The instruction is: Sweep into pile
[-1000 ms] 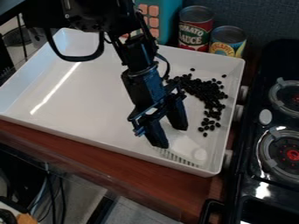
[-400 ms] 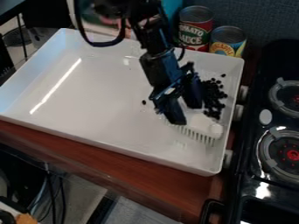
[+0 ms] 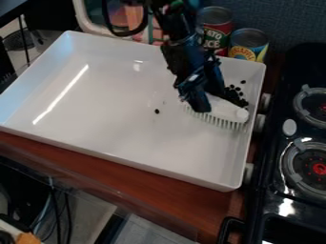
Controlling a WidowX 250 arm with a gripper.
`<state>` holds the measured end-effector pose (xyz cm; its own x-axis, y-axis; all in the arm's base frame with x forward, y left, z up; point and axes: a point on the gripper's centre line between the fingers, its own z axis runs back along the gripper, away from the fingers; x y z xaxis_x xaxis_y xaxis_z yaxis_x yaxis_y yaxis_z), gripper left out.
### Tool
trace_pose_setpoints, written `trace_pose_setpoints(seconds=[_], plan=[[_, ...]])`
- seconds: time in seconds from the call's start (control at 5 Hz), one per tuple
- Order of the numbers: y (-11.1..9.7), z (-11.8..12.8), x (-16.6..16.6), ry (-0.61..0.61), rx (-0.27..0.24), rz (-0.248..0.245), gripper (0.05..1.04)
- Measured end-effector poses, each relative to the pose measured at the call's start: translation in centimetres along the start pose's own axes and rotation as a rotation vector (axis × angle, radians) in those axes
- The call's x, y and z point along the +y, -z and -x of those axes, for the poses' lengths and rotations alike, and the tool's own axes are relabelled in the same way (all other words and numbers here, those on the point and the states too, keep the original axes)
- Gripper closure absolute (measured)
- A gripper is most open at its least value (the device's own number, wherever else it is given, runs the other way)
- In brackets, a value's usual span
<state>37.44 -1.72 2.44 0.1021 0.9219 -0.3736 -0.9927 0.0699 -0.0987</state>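
1. Gripper [image 3: 208,97]: clamped on the upper body of the white brush [image 3: 228,110], at the end away from its round knob.
2. Brush location: inside the white tray [image 3: 249,148], just beside the black beans [image 3: 237,97].
3. Handling: probably light; rigid body, flexible bristles. Maintain the body grip; avoid squeezing bristles.
4. Beans: likely hard and prone to roll; sweep gently.

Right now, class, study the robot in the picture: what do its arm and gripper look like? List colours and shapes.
The jointed black robot arm is made of narrow, angular segments, with a dark curved loop beside its upper part. The black two-finger gripper has long, blunt fingers with bluish highlights.
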Motion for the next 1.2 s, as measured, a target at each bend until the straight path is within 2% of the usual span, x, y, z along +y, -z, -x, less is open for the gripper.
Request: trace_pose_setpoints(seconds=[0.6,0.8,1.0,1.2], plan=[[-0.8,-2.0,-4.0,-0.038,-0.035,0.072,0.399],[-1.1,-2.2,-3.7,-0.051,-0.019,0.056,0.399],[-2.8,-2.5,-1.9,-0.077,0.034,0.048,0.399],[-7.0,-1.4,-1.0,-0.071,0.088,0.11,0.399]])
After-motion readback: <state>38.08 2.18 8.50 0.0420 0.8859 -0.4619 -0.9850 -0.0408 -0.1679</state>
